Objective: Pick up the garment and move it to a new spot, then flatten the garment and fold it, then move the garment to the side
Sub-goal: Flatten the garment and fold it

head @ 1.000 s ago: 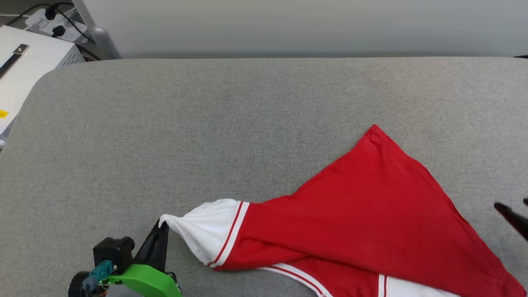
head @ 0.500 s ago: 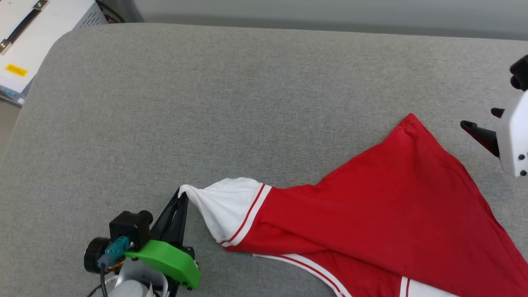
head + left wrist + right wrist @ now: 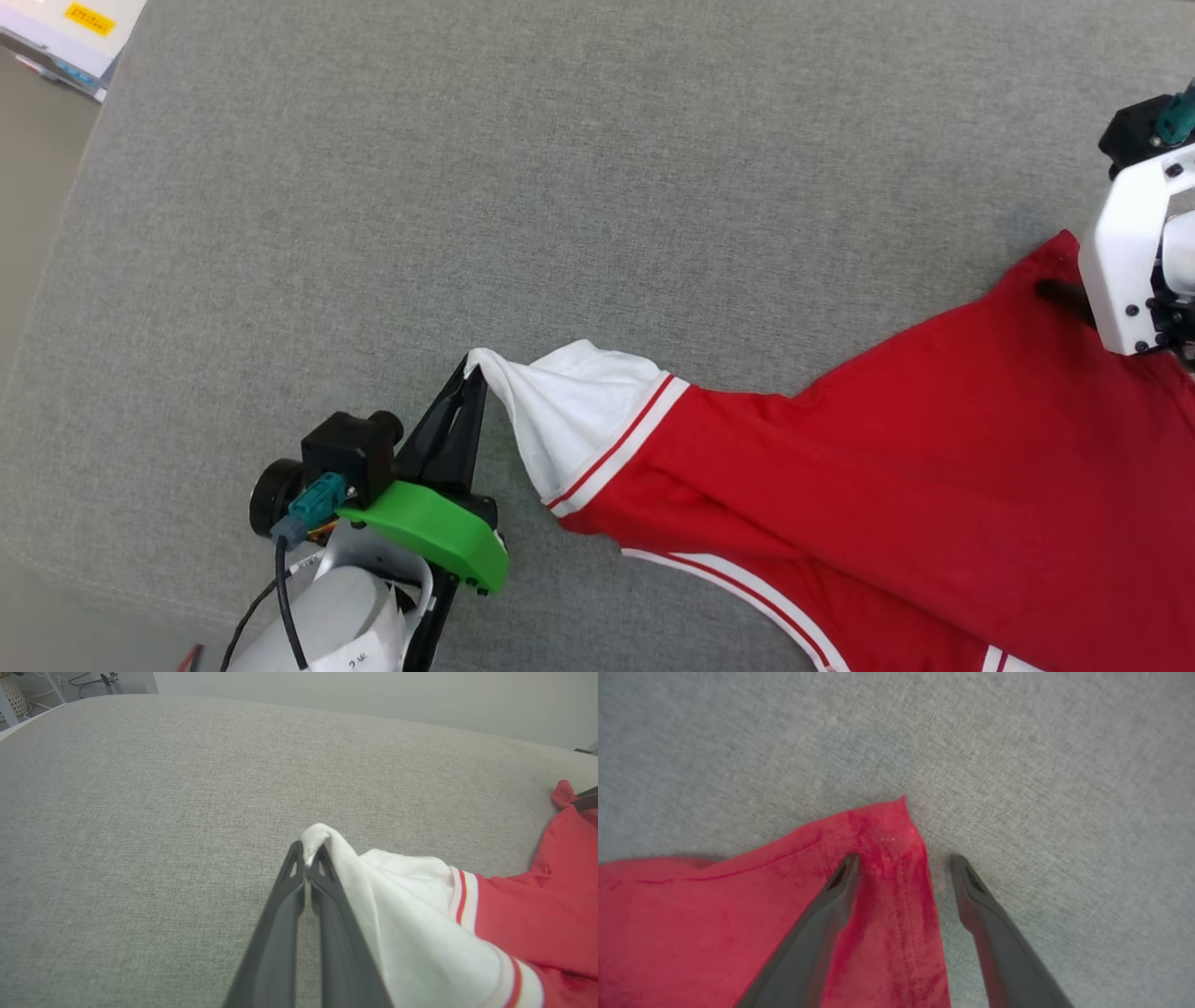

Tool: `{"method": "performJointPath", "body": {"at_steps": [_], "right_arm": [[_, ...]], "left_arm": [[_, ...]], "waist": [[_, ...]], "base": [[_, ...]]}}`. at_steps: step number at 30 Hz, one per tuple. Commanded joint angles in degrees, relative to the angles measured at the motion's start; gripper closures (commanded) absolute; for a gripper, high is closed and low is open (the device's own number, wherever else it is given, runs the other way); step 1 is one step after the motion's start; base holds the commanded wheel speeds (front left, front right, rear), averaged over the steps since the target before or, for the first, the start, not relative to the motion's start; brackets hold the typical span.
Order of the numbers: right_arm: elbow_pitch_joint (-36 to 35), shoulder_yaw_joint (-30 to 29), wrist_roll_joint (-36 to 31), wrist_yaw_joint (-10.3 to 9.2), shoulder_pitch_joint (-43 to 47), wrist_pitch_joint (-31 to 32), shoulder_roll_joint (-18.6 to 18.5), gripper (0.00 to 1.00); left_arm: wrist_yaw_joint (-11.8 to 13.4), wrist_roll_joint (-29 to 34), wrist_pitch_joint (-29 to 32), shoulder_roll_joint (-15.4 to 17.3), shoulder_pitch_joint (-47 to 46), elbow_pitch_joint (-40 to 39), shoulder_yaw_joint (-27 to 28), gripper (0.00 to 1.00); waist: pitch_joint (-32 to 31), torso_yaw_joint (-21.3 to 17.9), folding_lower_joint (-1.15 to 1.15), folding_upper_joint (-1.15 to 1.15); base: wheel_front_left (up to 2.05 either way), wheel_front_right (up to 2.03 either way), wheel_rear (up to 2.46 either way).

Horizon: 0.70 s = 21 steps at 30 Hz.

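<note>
**Head view:** the garment (image 3: 887, 448) lies spread over the near right part of the grey worktop (image 3: 560, 187). The left hand (image 3: 471, 369), by the worktop's near edge, is clamped on the white sleeve tip.

**Left wrist view:** its two fingers meet on that white cloth, above the worktop.

**Right wrist view, somewhat blurred:** the right hand (image 3: 904, 858) is spread wide, apparently straddling the garment's red corner on the worktop.
</note>
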Motion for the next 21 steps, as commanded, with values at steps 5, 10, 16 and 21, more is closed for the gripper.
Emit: {"method": "performJointPath", "body": {"at_steps": [5,10,16,21], "right_arm": [[2.96,5.73,2.65,-0.04,2.59,-1.69,-0.59,0.0],[1.8,8.29,4.91,-0.04,1.77,-8.96,-1.84,1.0],[1.51,7.13,6.71,-0.04,0.73,-21.5,-2.57,1.0],[0.19,6.61,7.66,-0.04,2.06,-29.75,-2.78,1.0]], "left_arm": [[-1.16,0.56,-0.88,-1.13,-1.36,2.27,0.28,1.0],[-1.78,0.61,-1.2,-1.01,-0.8,3.92,0.88,1.0],[-2.3,1.24,-1.36,0.36,-0.26,4.92,1.51,1.0],[-2.47,1.55,-1.42,2.27,-1.14,4.51,2.98,1.0]], "waist": [[1.39,1.32,0.0,0.0],[-1.06,-0.27,0.0,0.0],[-6.54,-2.36,0.0,0.0],[-11.2,-4.48,0.0,0.0]], "base": [[0.0,0.0,0.0],[0.0,0.0,0.0],[0.0,0.0,0.0],[0.0,0.0,0.0]]}}
